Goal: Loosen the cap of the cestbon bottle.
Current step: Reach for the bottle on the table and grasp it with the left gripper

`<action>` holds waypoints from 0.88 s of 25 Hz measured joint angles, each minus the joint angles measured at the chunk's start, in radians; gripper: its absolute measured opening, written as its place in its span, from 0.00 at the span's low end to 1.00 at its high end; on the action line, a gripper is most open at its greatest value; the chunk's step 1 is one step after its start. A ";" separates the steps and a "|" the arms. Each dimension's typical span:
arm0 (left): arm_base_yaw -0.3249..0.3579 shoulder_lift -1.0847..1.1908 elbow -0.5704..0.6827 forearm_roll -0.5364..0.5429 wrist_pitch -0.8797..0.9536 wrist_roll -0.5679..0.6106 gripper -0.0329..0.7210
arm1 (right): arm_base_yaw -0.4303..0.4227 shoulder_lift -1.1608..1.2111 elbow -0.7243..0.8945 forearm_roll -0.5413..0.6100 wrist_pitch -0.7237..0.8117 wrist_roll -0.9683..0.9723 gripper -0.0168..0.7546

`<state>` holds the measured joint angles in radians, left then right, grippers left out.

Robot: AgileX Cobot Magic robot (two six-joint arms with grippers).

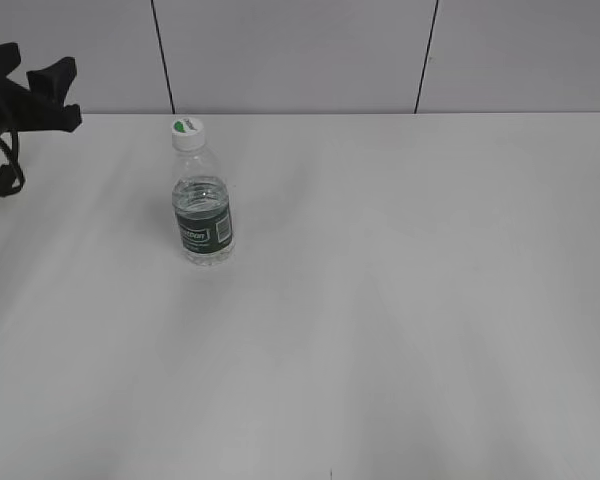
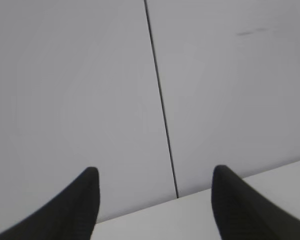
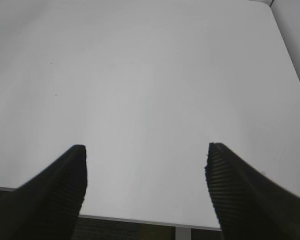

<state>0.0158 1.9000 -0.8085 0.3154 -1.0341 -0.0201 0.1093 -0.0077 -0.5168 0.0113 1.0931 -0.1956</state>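
A small clear water bottle, the cestbon bottle (image 1: 203, 215), stands straight up on the white table (image 1: 400, 300). It is in the upper left part of the exterior view, a little way in front of the wall (image 1: 300, 50). It has a dark green label with white letters. The white cap (image 1: 188, 132) with a green leaf mark sits on top of its neck. Nothing is touching the bottle.

The left gripper (image 1: 40, 85) is at the far upper left edge of the exterior view, well apart from the bottle. In the left wrist view, the left gripper (image 2: 155, 200) has its two black fingers (image 2: 75, 210) spread apart. Nothing is between them. It points at the gray wall and the back edge of the table.

The right gripper (image 3: 145, 190) shows only in the right wrist view. Its two black fingers (image 3: 240, 195) are spread wide, with nothing between them. Under it is only bare white table.
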 joint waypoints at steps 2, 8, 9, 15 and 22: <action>0.015 0.023 0.030 0.010 -0.052 -0.001 0.63 | 0.000 0.000 0.000 0.000 0.000 0.000 0.75; 0.018 0.056 0.132 0.120 -0.154 -0.002 0.63 | 0.000 0.000 0.000 0.000 0.000 0.000 0.75; 0.018 0.056 0.150 0.144 -0.158 -0.002 0.63 | 0.000 0.000 0.000 0.000 0.000 0.000 0.75; 0.018 0.057 0.270 0.298 -0.168 0.008 0.63 | 0.000 0.000 0.000 0.000 0.000 0.000 0.75; 0.017 0.057 0.300 0.520 -0.170 0.020 0.63 | 0.000 0.000 0.000 0.000 0.000 0.000 0.75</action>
<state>0.0326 1.9571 -0.5082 0.8357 -1.2038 0.0000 0.1093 -0.0077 -0.5168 0.0113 1.0931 -0.1956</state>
